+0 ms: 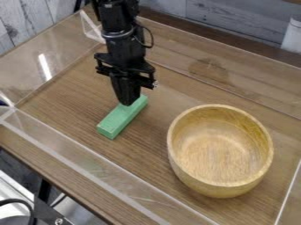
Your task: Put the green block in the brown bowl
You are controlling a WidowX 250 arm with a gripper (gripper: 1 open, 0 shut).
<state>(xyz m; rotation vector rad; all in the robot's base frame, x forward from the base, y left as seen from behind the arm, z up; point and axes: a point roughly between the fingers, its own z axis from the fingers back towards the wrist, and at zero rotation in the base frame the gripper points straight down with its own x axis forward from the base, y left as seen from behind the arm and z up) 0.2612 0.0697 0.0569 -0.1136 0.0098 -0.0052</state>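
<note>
Pinched together and pointing straight down, the black gripper [129, 98] hangs at the far end of the green block [122, 118], which lies flat on the wooden tabletop [70, 97], bare wood separating it from the brown bowl [220, 149] near the table's front right edge.

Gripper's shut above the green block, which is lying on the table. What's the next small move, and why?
Probably reopen the gripper and come back down over the green block. Its fingers look closed just above the block's far end, the block lies flat on the table, and the brown bowl is empty.
</note>
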